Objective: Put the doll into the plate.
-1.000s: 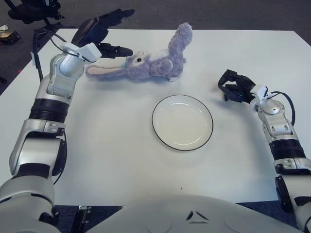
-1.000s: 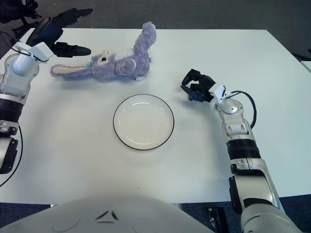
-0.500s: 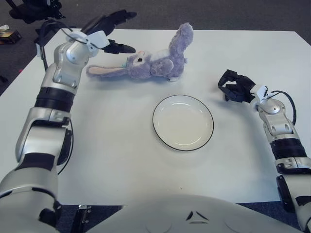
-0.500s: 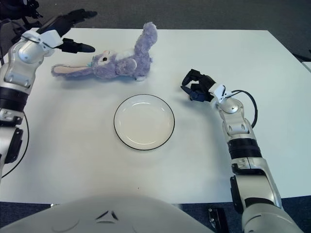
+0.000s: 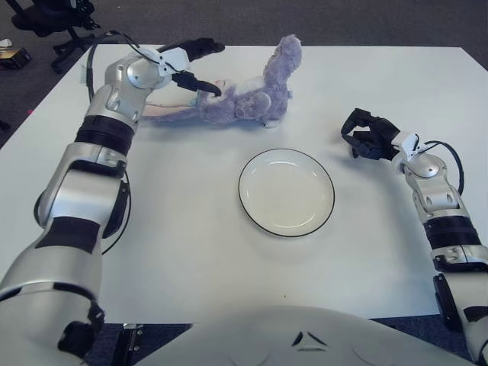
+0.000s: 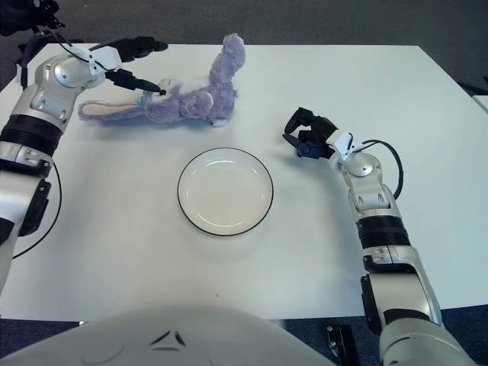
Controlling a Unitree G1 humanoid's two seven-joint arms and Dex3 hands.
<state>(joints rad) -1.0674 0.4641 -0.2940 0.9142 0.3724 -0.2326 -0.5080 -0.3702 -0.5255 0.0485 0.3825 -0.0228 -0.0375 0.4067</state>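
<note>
White table (image 5: 152,229) with dark carpet beyond its far edge and an office chair base (image 5: 53,19) at the far left corner. Item: plush rabbit doll (image 5: 236,95), lavender, lying on its side at the far left-centre of the table, long ears toward the left, one limb raised; not in the plate. Item: round white plate (image 5: 286,191) with dark rim, mid-table, nearer than the doll and apart from it. Left robot hand (image 5: 194,65): over the doll's head, fingers spread, one fingertip at the head, nothing gripped. Right robot hand (image 5: 366,137): right of the plate, fingers curled, holding nothing.
</note>
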